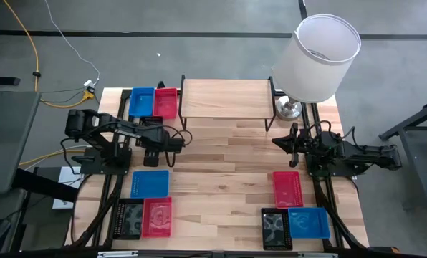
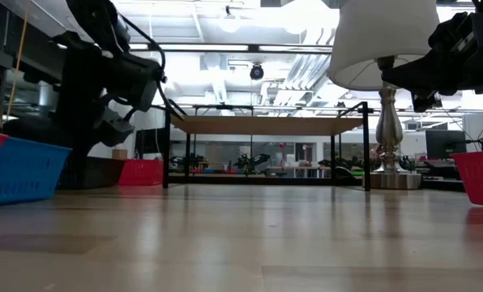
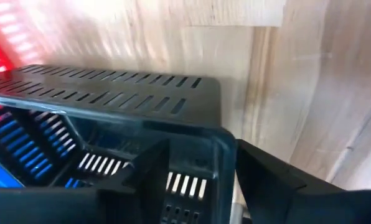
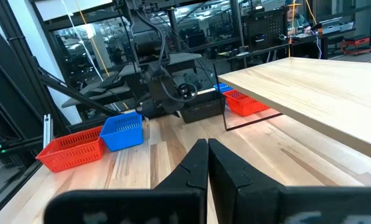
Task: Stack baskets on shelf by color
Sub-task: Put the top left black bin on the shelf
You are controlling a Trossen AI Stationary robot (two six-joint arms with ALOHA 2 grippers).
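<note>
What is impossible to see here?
Left wrist view: the black basket at the left tool hides the table beneath.
Low view: the right edge cuts off a red basket.
High view: the lamp shade covers the table corner near the right tool.

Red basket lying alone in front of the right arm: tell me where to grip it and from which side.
Take the red basket by the rim of its short wall nearest the right tool, coming straight down from above. It lies flat, open side up, with bare table around that end, so one finger can drop inside the thin wall and one outside.
</note>
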